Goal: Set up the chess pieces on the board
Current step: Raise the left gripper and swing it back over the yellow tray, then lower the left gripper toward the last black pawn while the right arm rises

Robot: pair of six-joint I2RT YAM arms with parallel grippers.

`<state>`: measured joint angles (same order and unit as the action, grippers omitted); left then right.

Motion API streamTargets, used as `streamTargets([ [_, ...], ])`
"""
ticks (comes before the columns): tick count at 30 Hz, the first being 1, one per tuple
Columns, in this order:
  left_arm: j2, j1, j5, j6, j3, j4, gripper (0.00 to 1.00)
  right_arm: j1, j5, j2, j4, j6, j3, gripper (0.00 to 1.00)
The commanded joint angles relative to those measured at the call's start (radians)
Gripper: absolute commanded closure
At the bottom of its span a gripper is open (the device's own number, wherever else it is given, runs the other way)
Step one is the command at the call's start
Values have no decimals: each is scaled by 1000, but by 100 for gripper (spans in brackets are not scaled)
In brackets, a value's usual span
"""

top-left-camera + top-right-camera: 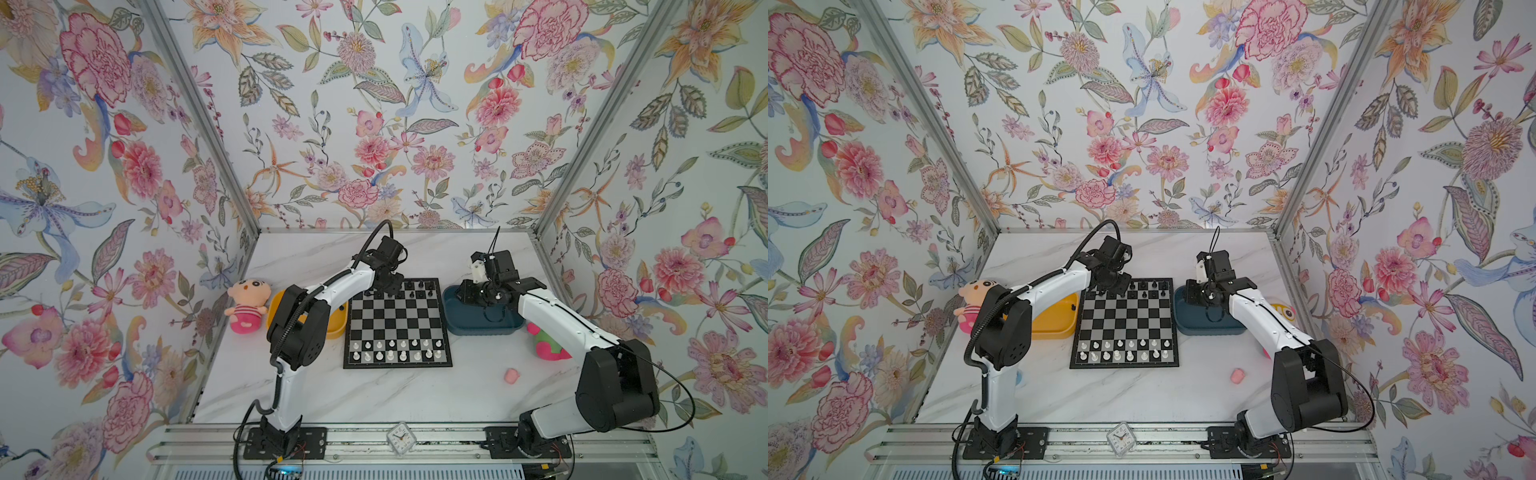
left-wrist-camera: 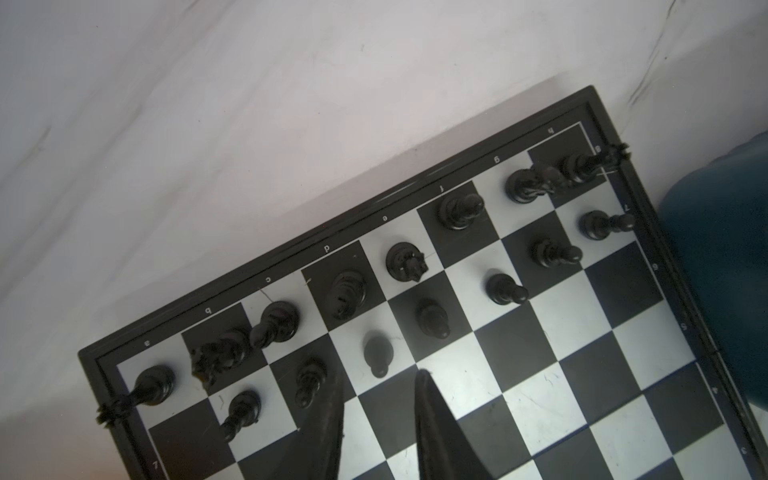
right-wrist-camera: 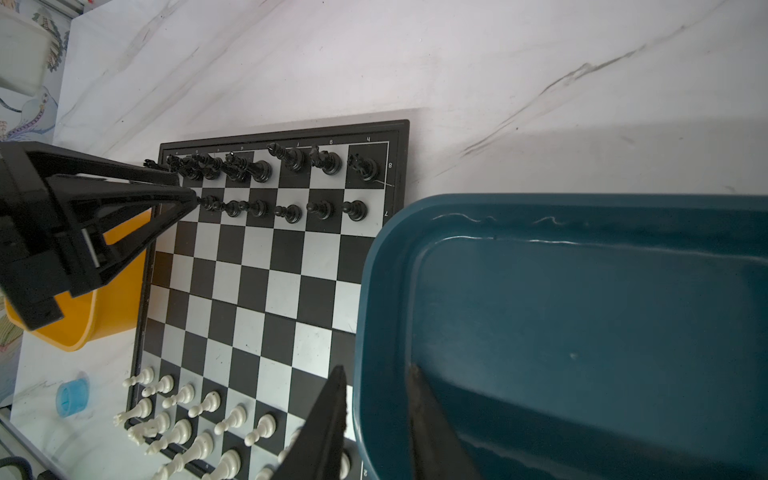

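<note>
The board [image 1: 399, 320] lies in the middle of the table in both top views [image 1: 1125, 320]. Black chess pieces [image 1: 415, 286] fill its two far rows, but for one empty square at the left end of the second row, and white chess pieces [image 1: 395, 351] its two near rows. My left gripper [image 1: 387, 292] hangs over the board's far side. In the left wrist view it [image 2: 378, 376] is open and empty, its tips just short of a standing black pawn [image 2: 377, 353]. My right gripper [image 1: 465, 297] is over the left end of the dark blue tray [image 1: 482, 324]. In the right wrist view it [image 3: 376, 370] is open and holds nothing, with the tray's rim [image 3: 374, 257] showing between the fingers.
A yellow tray [image 1: 336, 328] sits left of the board, partly under my left arm, with a plush doll [image 1: 247, 307] beyond it. A pink-and-green plush [image 1: 548, 345] lies behind my right arm. A small pink lump [image 1: 512, 375] and a clock [image 1: 401, 436] are near the front.
</note>
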<state>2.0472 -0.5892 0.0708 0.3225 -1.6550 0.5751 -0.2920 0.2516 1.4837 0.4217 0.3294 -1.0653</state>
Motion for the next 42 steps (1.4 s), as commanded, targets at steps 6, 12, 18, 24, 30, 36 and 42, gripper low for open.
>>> streamTargets([
  [6, -113, -3, -14, 7, -1, 4, 65, -1, 7, -27, -9, 8, -5, 72],
  [12, -196, -4, -15, 13, 32, -28, 57, -10, -1, -37, -14, 8, 3, 71],
  [18, -274, -5, -58, 6, 42, -41, 54, -11, -2, -36, -18, 10, 0, 71],
  [24, -384, 2, -150, -9, 103, -31, 51, -21, -6, -40, -22, 13, -13, 71],
  [30, -549, 46, -231, -9, 220, -32, 48, -39, -9, -37, -31, 15, -22, 71],
  [36, -691, 158, -230, 29, 378, -31, 46, -49, -21, -48, -20, 14, -22, 71],
  [42, -743, 249, -205, 49, 493, -26, 44, -48, -46, -65, 1, 5, -22, 70],
])
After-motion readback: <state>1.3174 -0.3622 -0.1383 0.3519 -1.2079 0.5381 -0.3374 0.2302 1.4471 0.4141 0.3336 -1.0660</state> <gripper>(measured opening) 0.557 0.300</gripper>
